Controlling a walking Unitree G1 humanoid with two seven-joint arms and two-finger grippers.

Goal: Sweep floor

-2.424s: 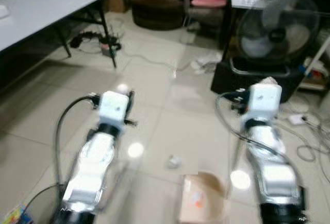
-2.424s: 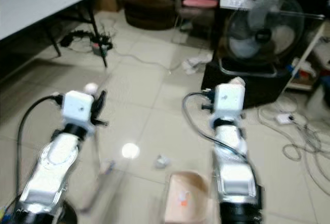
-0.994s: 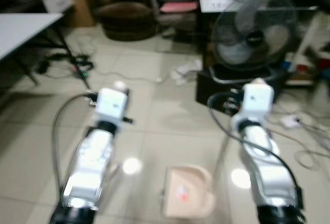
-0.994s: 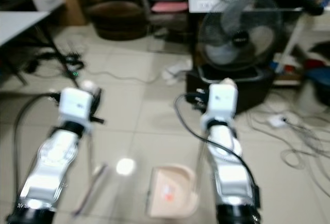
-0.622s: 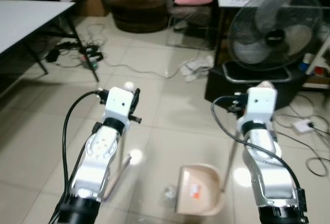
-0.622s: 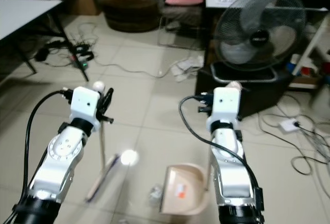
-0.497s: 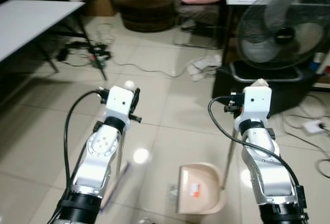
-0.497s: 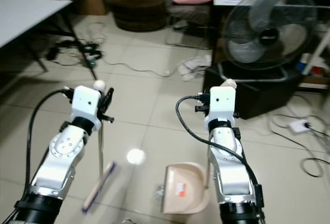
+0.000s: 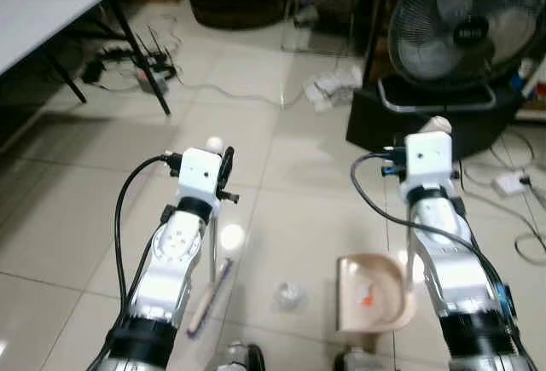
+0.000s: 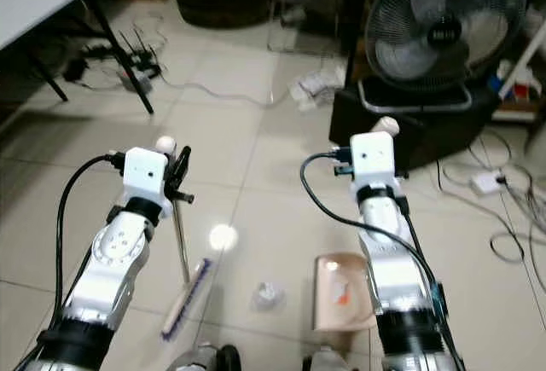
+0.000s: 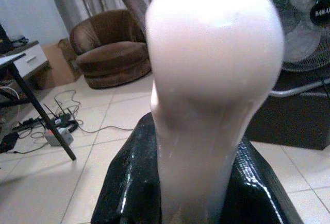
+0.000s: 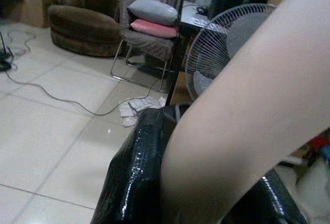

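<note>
Since half a second ago, dustpan (image 10: 341, 301) shifted rightward, staying below right pincer (image 10: 384, 125), which pinched its handle. Left pincer (image 10: 175, 166) gripped broom (image 10: 186, 296); crumpled scrap (image 10: 265, 294) lay between, open floor (image 10: 247, 192) ahead.

Fan (image 9: 463, 28), armchair (image 12: 85, 22), white table (image 9: 47, 8)

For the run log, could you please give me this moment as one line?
left gripper: shut on broom | right gripper: shut on dustpan handle | crumpled litter: on floor between broom head and dustpan
</note>
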